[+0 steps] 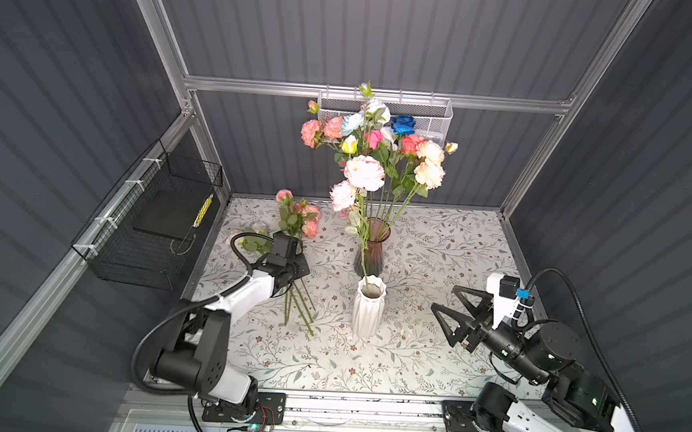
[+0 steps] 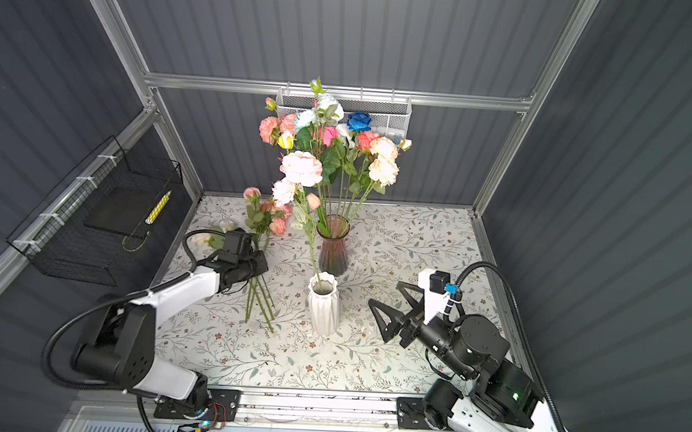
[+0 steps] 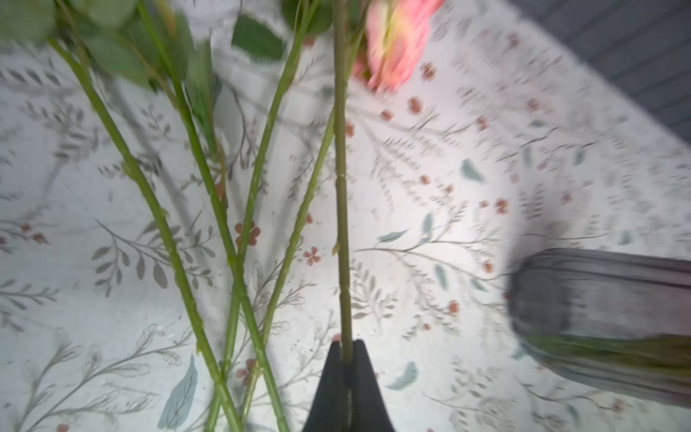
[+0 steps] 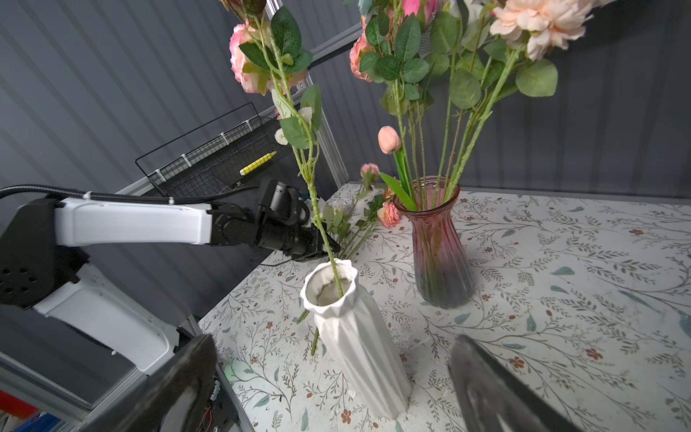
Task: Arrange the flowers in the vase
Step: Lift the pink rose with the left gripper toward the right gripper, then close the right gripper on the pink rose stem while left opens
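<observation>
My left gripper (image 3: 347,342) is shut on one green stem (image 3: 341,187) that leads up to a pink bloom (image 3: 396,41). Several loose flowers' stems (image 3: 168,232) lie crossed on the cloth beside it, and they show as stems (image 1: 300,305) in a top view below the left wrist. A ribbed white vase (image 1: 368,310) (image 4: 355,336) holds a single long-stemmed flower (image 1: 342,195). Behind it a red glass vase (image 1: 371,252) (image 4: 437,247) carries a full bunch of flowers (image 1: 364,172). My right gripper (image 1: 445,297) (image 2: 384,293) is open and empty, right of the white vase.
A floral tablecloth (image 1: 438,248) covers the table. A black wire basket (image 1: 151,228) with a yellow pen-like item (image 1: 203,211) hangs on the left wall. A white mesh basket (image 1: 426,114) hangs on the back rail behind the blooms. Metal frame posts stand at the table corners.
</observation>
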You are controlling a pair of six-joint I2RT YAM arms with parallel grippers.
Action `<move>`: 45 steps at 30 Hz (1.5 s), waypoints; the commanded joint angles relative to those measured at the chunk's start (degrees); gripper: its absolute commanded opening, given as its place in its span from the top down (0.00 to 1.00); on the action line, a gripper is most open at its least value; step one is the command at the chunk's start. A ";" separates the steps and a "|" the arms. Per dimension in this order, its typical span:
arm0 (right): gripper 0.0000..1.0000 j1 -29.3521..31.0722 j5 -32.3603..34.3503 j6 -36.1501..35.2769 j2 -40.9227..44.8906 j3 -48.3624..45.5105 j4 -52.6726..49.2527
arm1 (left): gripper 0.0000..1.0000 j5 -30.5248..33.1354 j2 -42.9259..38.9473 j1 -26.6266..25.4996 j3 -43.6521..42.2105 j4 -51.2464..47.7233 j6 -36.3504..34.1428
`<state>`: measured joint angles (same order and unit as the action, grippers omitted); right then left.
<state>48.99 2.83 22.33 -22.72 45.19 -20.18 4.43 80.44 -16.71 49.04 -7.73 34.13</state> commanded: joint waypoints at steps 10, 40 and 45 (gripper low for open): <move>0.01 -0.21 -5.63 0.77 -3.76 3.13 4.87 | 1.00 -7.89 -34.07 0.19 8.53 -6.42 -3.08; 0.16 17.63 -22.69 -11.80 -54.05 50.83 11.07 | 1.00 -67.01 -46.40 0.10 5.59 16.19 3.03; 0.31 17.69 -23.95 -11.29 -57.80 55.56 11.34 | 1.00 -67.38 -46.78 0.10 6.05 13.25 0.83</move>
<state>66.39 -20.05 11.18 -80.42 97.97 -9.52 -61.04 34.15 -16.71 54.65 6.04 36.23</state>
